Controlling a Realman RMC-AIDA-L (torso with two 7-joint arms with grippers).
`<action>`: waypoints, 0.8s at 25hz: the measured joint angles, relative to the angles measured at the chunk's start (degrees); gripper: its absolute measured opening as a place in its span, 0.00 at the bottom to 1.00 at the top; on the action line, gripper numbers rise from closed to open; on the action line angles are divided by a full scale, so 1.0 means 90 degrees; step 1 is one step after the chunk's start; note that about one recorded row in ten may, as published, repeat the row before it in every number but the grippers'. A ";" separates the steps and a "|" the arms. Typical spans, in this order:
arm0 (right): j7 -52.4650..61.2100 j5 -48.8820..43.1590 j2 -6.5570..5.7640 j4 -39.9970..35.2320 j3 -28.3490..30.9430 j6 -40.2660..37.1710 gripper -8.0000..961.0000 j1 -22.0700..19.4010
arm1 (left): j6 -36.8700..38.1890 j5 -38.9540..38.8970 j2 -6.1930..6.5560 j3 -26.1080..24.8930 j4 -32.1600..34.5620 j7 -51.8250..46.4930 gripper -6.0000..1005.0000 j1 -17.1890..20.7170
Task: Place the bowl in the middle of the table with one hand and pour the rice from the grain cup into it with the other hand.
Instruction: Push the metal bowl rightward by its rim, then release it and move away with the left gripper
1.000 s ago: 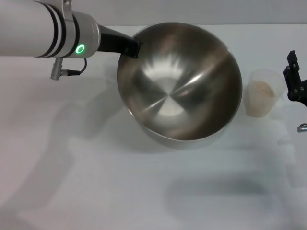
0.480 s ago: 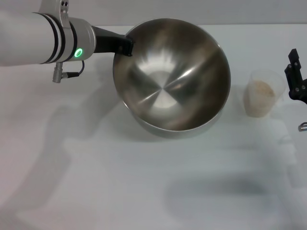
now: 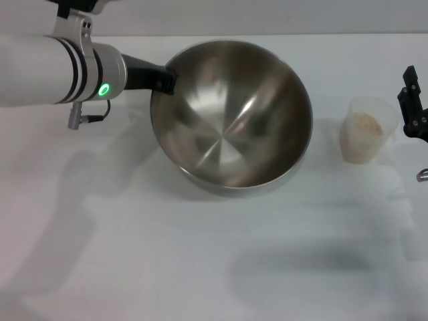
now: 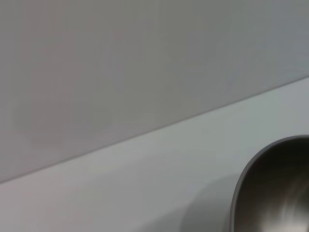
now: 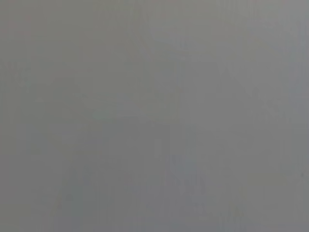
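On the table [image 3: 134, 267]: bowl [image 3: 231, 114] sits a little toward the far side of centre, tilted, its open side tipped toward the camera; cup [image 3: 362, 137] stands upright well to the right of it, apart from it.
Left gripper [image 3: 164, 78]: at the bowl's far-left rim, pinching that rim; the tilt suggests it carries part of the bowl's weight.
Right gripper [image 3: 413, 107]: at the right edge, just beside the cup, not touching it; its fingers are partly spread.
Bowl handling: stiff, smooth steel, likely slippery at the thin rim; big and fairly heavy for a one-point pinch, so it probably swings or slides if moved fast. The rim is the only real hold.
Cup handling: light, thin plastic, likely to squash or tip; best taken around the middle of the wall, gently.
Rice [image 3: 364, 125]: loose grains partly filling the cup; none in the bowl; will spill if the cup jerks.
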 joint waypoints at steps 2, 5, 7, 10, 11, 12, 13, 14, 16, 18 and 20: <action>0.0000 0.0001 0.0000 0.0003 0.0000 -0.0004 0.57 0.0000 | 0.0022 -0.0003 -0.0003 0.0027 0.0105 0.0001 0.05 -0.0009; 0.0000 0.0001 0.0000 0.0010 0.0000 -0.0028 0.56 0.0000 | 0.0035 -0.0009 0.0000 0.0078 0.0161 0.0002 0.05 -0.0009; 0.0000 0.0001 0.0000 0.0014 0.0000 -0.0042 0.56 0.0000 | 0.0066 -0.0009 0.0001 0.0091 0.0163 0.0003 0.05 0.0009; -0.0002 -0.0050 0.0000 0.0018 0.0000 -0.0051 0.56 -0.0004 | 0.0202 -0.0007 0.0002 0.0177 0.0166 0.0019 0.05 0.0054; -0.0002 -0.0072 0.0001 0.0018 0.0000 -0.0053 0.56 -0.0010 | 0.0216 -0.0006 0.0002 0.0186 0.0166 0.0023 0.05 0.0057; -0.0003 -0.0092 0.0003 0.0019 0.0000 -0.0056 0.56 -0.0017 | 0.0264 -0.0003 0.0002 0.0226 0.0166 0.0043 0.05 0.0074; -0.0004 -0.0107 0.0005 0.0020 0.0000 -0.0058 0.56 -0.0022 | 0.0315 0.0005 0.0002 0.0269 0.0164 0.0063 0.05 0.0093; -0.0006 -0.0120 0.0008 0.0020 0.0000 -0.0060 0.56 -0.0025 | 0.0367 0.0012 0.0002 0.0318 0.0154 0.0076 0.08 0.0115; -0.0010 -0.0125 0.0009 0.0021 0.0000 -0.0066 0.56 -0.0026 | 0.0516 0.0038 0.0001 0.0397 0.0128 0.0081 0.13 0.0175; -0.0011 -0.0127 0.0010 0.0021 0.0000 -0.0081 0.56 -0.0027 | 0.0691 0.0038 0.0001 0.0430 0.0125 0.0082 0.19 0.0238; -0.0012 -0.0129 0.0011 0.0021 0.0000 -0.0109 0.56 -0.0030 | 0.0941 0.0040 0.0002 0.0461 0.0109 0.0083 0.22 0.0337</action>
